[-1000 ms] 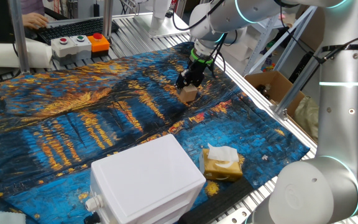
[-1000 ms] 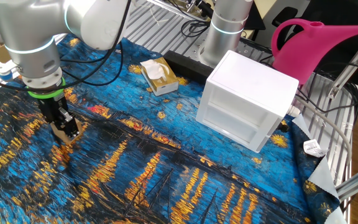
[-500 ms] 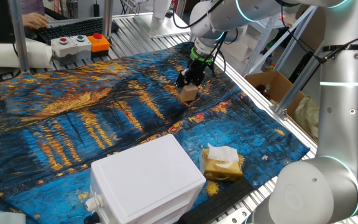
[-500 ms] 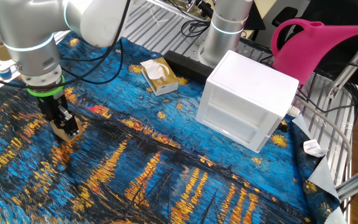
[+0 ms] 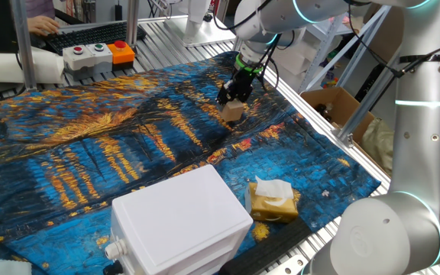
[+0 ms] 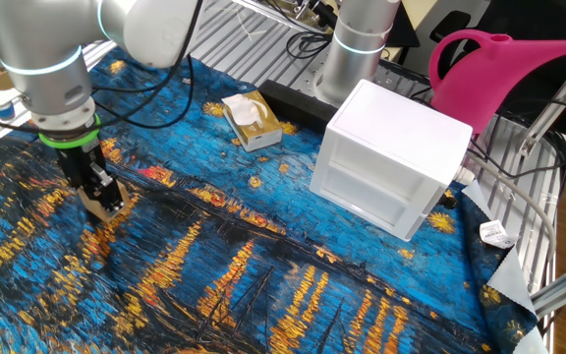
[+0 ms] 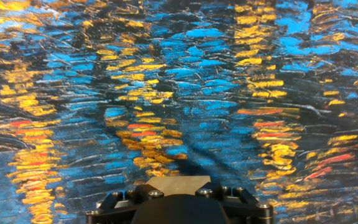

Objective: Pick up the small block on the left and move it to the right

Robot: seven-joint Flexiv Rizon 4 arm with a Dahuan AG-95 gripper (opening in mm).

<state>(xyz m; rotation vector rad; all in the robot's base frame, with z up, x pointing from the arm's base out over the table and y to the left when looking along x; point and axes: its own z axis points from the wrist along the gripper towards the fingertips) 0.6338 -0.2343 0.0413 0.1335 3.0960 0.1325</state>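
Note:
The small block (image 5: 234, 112) is a plain tan cube held between my gripper's (image 5: 230, 100) fingers, just above the blue and gold painted cloth (image 5: 113, 145) at its far right side. In the other fixed view the block (image 6: 107, 207) hangs under the gripper (image 6: 98, 190) at the left of the cloth. In the hand view the block's tan face (image 7: 173, 185) shows at the bottom middle, just beyond the black gripper body (image 7: 179, 208), with the cloth below it.
A large white plastic box (image 5: 180, 220) stands at the cloth's near edge, with a yellow-brown tissue packet (image 5: 272, 200) beside it. A button box (image 5: 98, 52) sits at the far edge. A pink watering can (image 6: 504, 69) stands behind the white box (image 6: 393, 157).
The gripper has risen a little with the block held in it. Nothing else has moved.

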